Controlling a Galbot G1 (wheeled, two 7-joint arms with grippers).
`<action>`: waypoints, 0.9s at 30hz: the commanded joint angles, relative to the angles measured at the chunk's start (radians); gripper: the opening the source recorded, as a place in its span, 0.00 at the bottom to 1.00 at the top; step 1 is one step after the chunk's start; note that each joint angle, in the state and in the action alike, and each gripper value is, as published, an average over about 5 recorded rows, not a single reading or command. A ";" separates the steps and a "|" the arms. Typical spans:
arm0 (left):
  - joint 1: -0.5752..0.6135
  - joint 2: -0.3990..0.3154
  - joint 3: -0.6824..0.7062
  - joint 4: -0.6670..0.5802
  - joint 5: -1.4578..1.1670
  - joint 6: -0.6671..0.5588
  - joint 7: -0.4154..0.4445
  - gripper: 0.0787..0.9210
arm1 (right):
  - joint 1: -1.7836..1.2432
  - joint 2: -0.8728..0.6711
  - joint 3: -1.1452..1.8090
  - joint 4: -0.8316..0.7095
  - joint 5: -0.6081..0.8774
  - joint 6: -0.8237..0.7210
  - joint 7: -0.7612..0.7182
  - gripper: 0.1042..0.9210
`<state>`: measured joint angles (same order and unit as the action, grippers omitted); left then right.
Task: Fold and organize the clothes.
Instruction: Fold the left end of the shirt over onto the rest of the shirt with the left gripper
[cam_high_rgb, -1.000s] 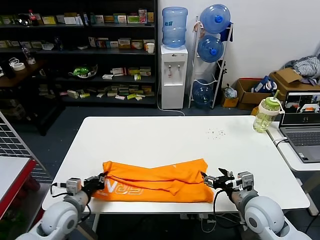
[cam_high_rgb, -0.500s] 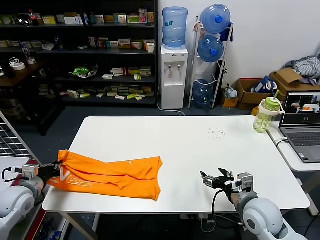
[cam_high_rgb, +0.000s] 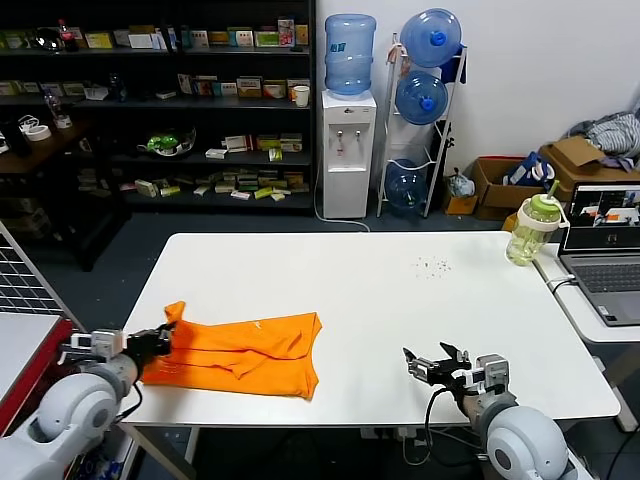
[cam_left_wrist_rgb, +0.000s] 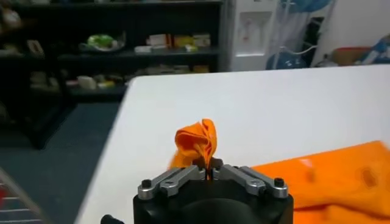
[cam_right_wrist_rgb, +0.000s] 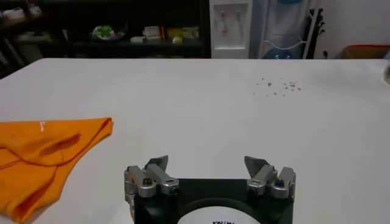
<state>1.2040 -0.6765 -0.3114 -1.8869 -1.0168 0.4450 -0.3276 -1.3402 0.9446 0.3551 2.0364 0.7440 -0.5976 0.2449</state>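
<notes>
The left tool (cam_high_rgb: 160, 340) is clenched on a bunched corner of the orange T-shirt (cam_high_rgb: 245, 355), at the left near edge of the white bench (cam_high_rgb: 370, 290). In the left wrist view the pinched fabric (cam_left_wrist_rgb: 198, 141) rises as a small crumpled peak straight out of the closed tips of that tool (cam_left_wrist_rgb: 209, 175), and the rest of the shirt (cam_left_wrist_rgb: 323, 182) trails away from it across the bench.

From the left tool the shirt runs off toward the right arm: its long axis lies along the near bench edge, roughly folded in overlapping layers, with the free end just short of the bench's middle. The right tool (cam_high_rgb: 437, 364) rests low at the near edge, released, with its two fingers spread wide and nothing between them (cam_right_wrist_rgb: 209, 173). The shirt's free end (cam_right_wrist_rgb: 91, 131) is well apart from it, off toward the left arm's side.

So the gap that matters is between the held corner and that free end. The left arm is the nearer one and already has its corner; the right one would probably have to travel along the near edge toward the left arm to take the opposite end.
</notes>
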 joint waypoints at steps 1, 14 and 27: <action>-0.269 -0.194 0.294 -0.075 -0.151 0.075 -0.174 0.05 | -0.041 0.024 0.013 0.001 -0.020 -0.001 0.003 0.88; -0.304 -0.279 0.403 -0.050 -0.164 0.085 -0.230 0.05 | -0.019 0.024 0.001 -0.017 -0.016 -0.003 0.004 0.88; -0.304 -0.305 0.396 -0.010 -0.119 0.093 -0.196 0.07 | 0.003 0.026 -0.023 -0.032 -0.013 -0.007 0.009 0.88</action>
<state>0.9181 -0.9494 0.0560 -1.9117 -1.1576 0.5272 -0.5331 -1.3419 0.9704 0.3400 2.0099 0.7303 -0.6045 0.2529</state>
